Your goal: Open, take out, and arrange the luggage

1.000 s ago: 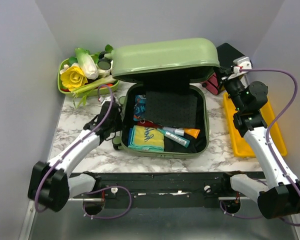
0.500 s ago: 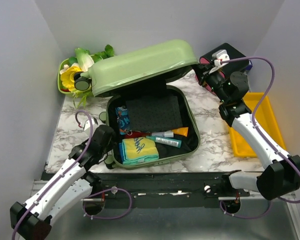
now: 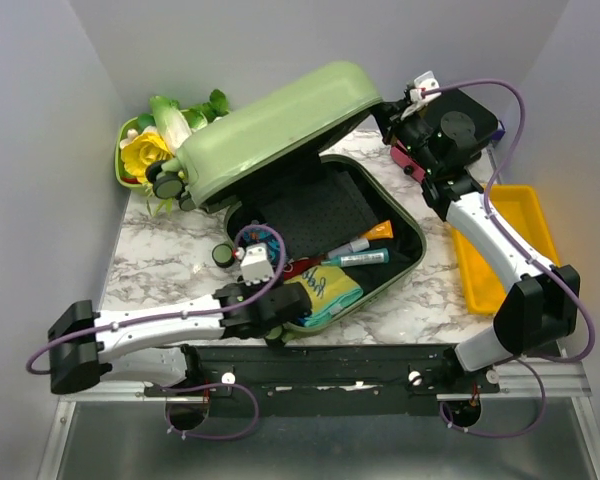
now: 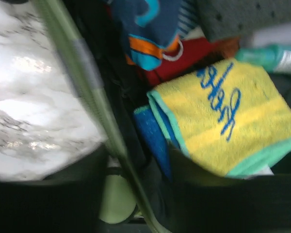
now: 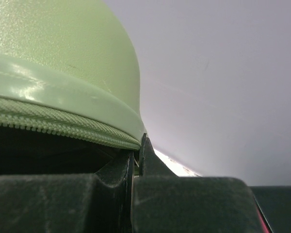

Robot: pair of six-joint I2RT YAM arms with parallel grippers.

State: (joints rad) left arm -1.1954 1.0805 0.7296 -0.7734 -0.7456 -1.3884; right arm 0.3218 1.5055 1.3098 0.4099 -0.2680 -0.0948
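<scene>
The luggage (image 3: 270, 125) lies open and skewed on the marble table, its sage-green lid tilted up toward the back left. My right gripper (image 3: 385, 108) is shut on the lid's zipper rim (image 5: 87, 126), with the jaws pinched together (image 5: 137, 155). My left gripper (image 3: 278, 318) is open and straddles the near-left rim (image 4: 87, 82) of the base. One finger is outside the shell and one is inside beside a yellow towel (image 4: 223, 111). A patterned blue cloth (image 4: 150, 24), a red item (image 4: 184, 68) and tubes (image 3: 360, 257) lie on the black lining.
A green basket with a yellow flower and vegetables (image 3: 145, 150) stands at the back left, behind the lid's wheels (image 3: 167, 185). A black box with pink-red ends (image 3: 460, 120) sits at the back right. A shallow yellow tray (image 3: 510, 250) lies along the right.
The suitcase has swung round, its near end now toward the right. The left gripper moved to the near-left rim and opened. The right gripper carried the lid's edge back and left.
</scene>
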